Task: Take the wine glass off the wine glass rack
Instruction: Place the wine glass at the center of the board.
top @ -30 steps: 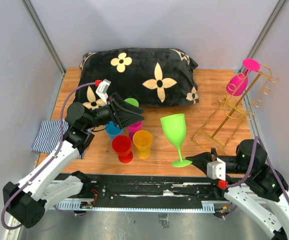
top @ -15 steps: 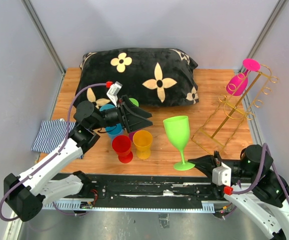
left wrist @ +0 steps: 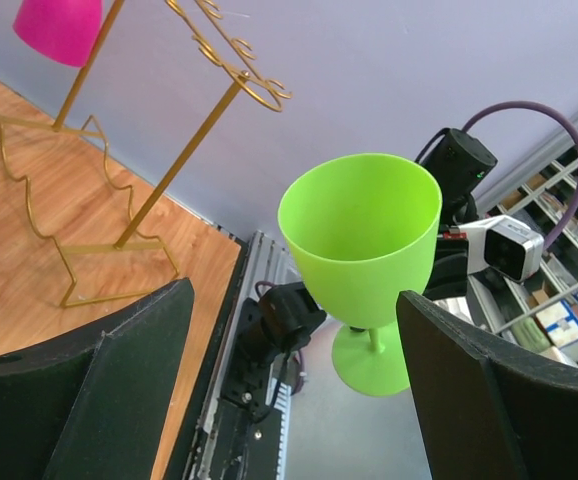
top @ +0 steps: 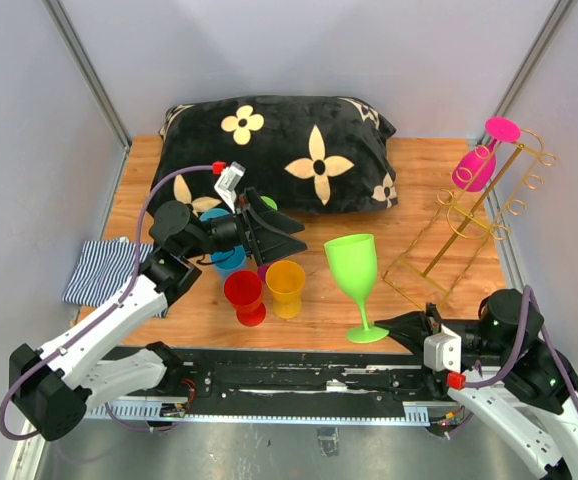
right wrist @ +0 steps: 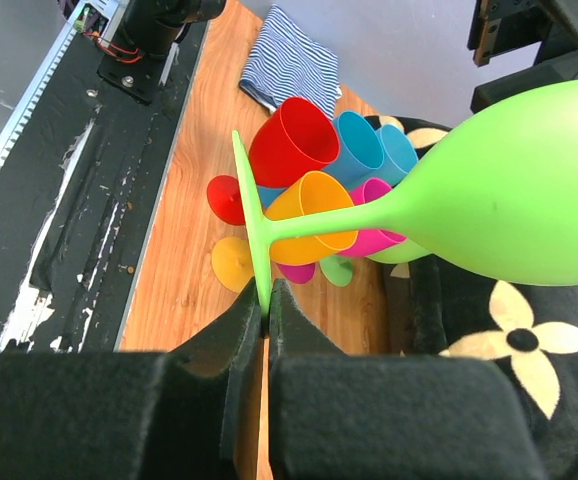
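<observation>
A green wine glass (top: 352,262) is held upright in the air above the table's front edge, clear of the gold wire wine glass rack (top: 459,225). My right gripper (top: 387,321) is shut on the rim of its foot (right wrist: 252,230), jaws pinching the thin disc (right wrist: 267,305). My left gripper (top: 291,232) is open to the left of the bowl and aimed at it. In the left wrist view the bowl (left wrist: 361,245) sits beyond and between the wide-apart fingers (left wrist: 119,390), untouched. A pink wine glass (top: 477,165) hangs upside down on the rack's rails.
Red (top: 243,295), orange (top: 286,285), blue (top: 226,262) and magenta goblets cluster under the left gripper. A black flowered pillow (top: 279,150) lies at the back. A striped cloth (top: 99,270) lies at the left edge. Grey walls close in both sides.
My left gripper swung right toward the green glass and its jaws opened wider. The right arm barely moved, and the green glass is held as upright as before.
</observation>
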